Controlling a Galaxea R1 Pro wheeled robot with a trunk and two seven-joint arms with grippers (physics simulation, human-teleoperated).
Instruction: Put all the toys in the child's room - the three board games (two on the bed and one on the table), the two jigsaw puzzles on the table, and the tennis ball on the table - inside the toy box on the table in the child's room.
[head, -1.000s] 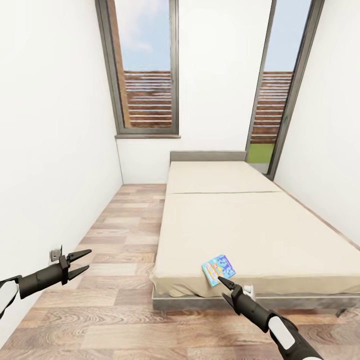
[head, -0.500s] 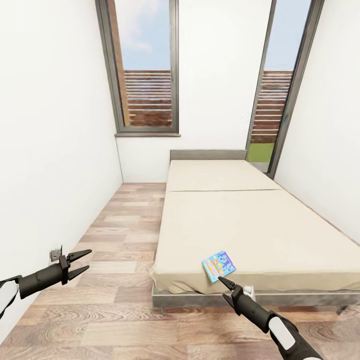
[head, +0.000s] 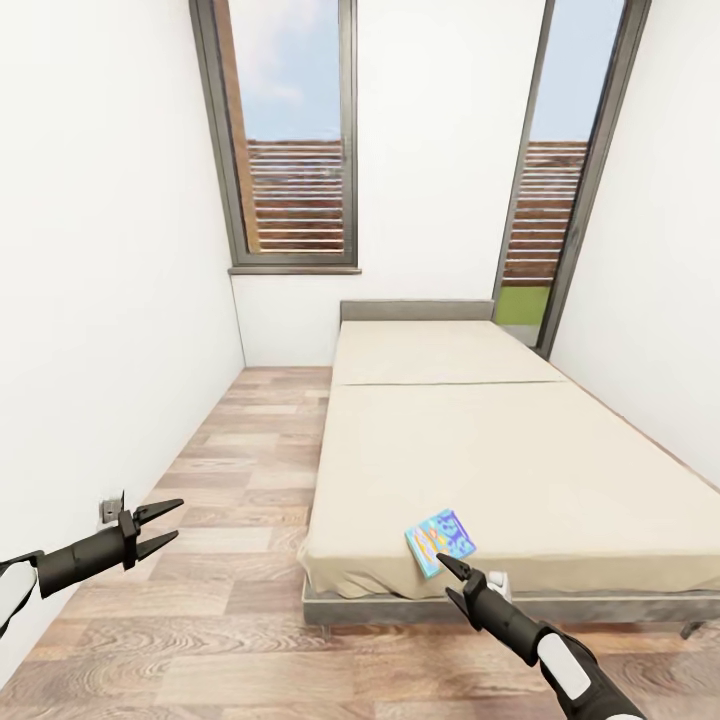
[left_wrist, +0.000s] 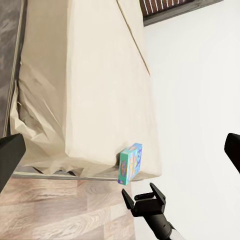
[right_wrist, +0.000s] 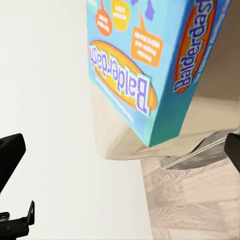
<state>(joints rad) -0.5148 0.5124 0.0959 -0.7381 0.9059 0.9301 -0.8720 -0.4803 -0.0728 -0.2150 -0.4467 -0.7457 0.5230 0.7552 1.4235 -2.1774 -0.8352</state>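
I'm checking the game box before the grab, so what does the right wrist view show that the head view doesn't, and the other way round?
Right wrist view alone: the Balderdash lettering on the light blue board game, readable up close. Head view alone: the two windows and the bed's whole length. Both share the game lying at the bed's near edge, above the wood floor, with the right gripper just short of it.

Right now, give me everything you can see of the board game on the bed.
The board game is a flat rectangular cardboard box, light blue, with "Balderdash" in blue letters on a yellow-orange oval on its top face and along one side, plus orange speech-bubble graphics. It lies flat on the beige mattress, at the foot end near the corner and skewed to the edges. The right gripper is just short of it, jaws open, not touching.
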